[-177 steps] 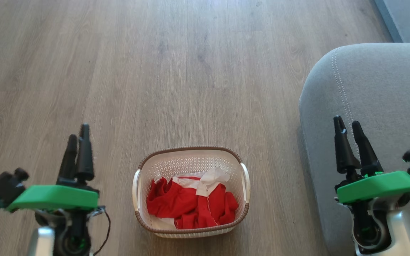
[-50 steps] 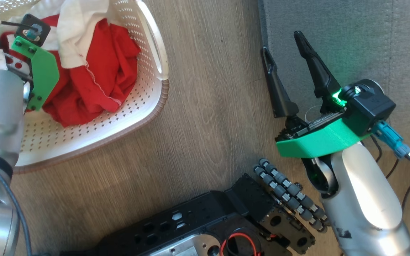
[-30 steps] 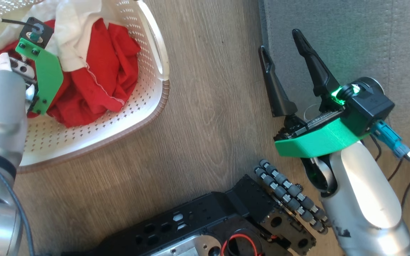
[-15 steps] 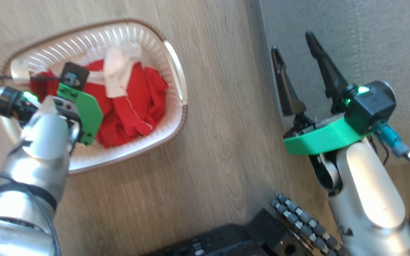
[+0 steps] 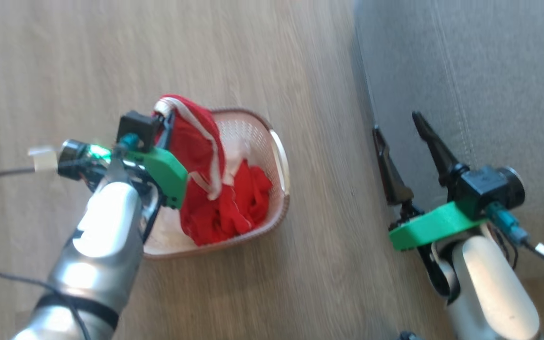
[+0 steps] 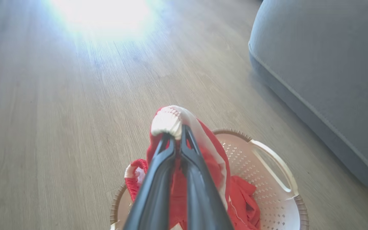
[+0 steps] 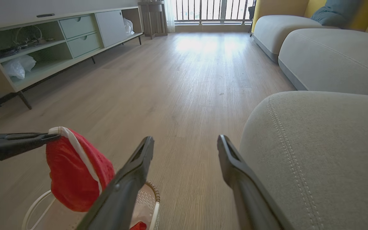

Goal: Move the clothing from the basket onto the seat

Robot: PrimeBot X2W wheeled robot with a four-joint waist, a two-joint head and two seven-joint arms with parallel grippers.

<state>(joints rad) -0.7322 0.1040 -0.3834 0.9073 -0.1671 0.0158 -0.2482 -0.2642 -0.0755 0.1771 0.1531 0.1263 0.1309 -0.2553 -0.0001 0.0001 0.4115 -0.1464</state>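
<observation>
Left jaws clamped on clothing (image 6: 170, 120) at tips, above basket (image 6: 275, 169); right jaws wide, empty, beside seat (image 7: 318, 153).

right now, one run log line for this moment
left gripper: shut on clothing, held above basket | right gripper: open, empty, near seat | basket: more clothing inside

Seat (image 5: 489, 71): grey upholstery, pale stitched seam.
Basket (image 5: 250, 134): cream perforated plastic, brown rim, upright, near seat.
Clothing (image 5: 196, 141): red, white trim; one garment hanging over basket, pinched by left hand (image 6: 177, 132); rest crumpled inside.
</observation>
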